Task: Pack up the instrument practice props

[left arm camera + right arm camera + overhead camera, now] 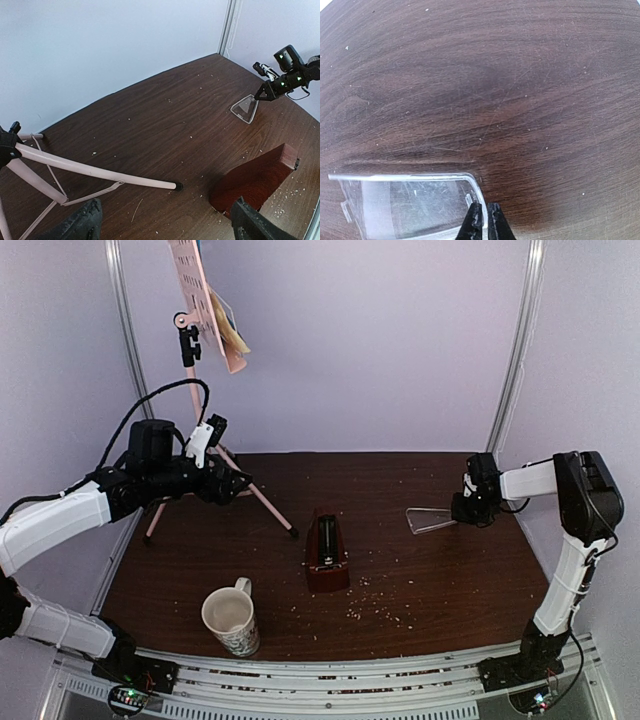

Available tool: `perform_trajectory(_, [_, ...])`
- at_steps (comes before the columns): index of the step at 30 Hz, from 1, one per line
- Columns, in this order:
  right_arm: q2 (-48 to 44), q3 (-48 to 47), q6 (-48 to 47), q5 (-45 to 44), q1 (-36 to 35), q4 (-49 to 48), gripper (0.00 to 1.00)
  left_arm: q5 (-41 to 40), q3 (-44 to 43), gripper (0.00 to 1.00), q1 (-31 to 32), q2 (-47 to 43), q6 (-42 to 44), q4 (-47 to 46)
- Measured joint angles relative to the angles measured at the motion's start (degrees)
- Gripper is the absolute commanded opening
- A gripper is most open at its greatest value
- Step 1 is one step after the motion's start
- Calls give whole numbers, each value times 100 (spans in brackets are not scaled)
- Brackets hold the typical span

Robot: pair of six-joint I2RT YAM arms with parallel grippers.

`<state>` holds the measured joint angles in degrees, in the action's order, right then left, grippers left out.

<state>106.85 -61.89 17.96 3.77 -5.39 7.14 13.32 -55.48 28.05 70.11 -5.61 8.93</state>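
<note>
The dark wooden table (pixel 430 580) fills the cell between pale walls. At its far left stands the pink tripod music stand (pixel 192 390), legs splayed on the wood and the perforated desk (pixel 200 285) raised high and seen nearly edge-on. The left arm reaches in low beside those legs. Its left gripper (pixel 162 225) has its fingers (pixel 75 225) spread wide, and the foot of one tripod leg (pixel 178 186) lies just ahead of the gap, not touching either finger. From the right, the right gripper (pixel 482 222) is pressed together on the rim of the clear wedge cover (pixel 410 205), which sits at the right side of the table, well apart from the rest. Whether the cover is lifted off the wood cannot be told. The small red-brown pyramid metronome (pixel 326 552) stands upright near the middle of the table, its open face toward the arms' bases. The cream patterned mug (pixel 232 618) stands near the front edge, to the metronome's left. Pale-yellow and blue music sheets (pixel 232 335) rest on the stand's desk. Pale specks (pixel 385 612) dot the wood in front of the metronome.
</note>
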Motion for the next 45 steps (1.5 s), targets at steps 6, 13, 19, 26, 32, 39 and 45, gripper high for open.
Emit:
perform_trajectory(6, [-127, 96, 28, 55, 2, 24, 0, -17, 0, 93, 0, 0, 11, 0])
perform_trajectory(13, [-1134, 367, 188, 122, 2, 181, 0, -28, 0, 89, 0, -22, 118, 2])
perform_trajectory(19, [-2262, 378, 420, 162, -122, 345, 0, -74, -44, 81, 345, -168, 179, -26])
perform_trajectory(26, [-3340, 291, 837, 151, -1060, 693, 0, -844, -568, 74, 2321, -76, 551, -190])
perform_trajectory(32, [-3810, 17, 1252, 144, -2105, 680, 0, -1342, -728, 71, 3156, 446, 874, -850])
perform_trajectory(39, [-3786, -92, 1504, 109, -2822, 616, 0, -1613, -1001, 66, 3388, 1224, 1198, -1104])
perform_trajectory(45, [-3628, -94, 1552, 96, -3042, 520, 0, -1639, -1064, 56, 3399, 1274, 1342, -1355])
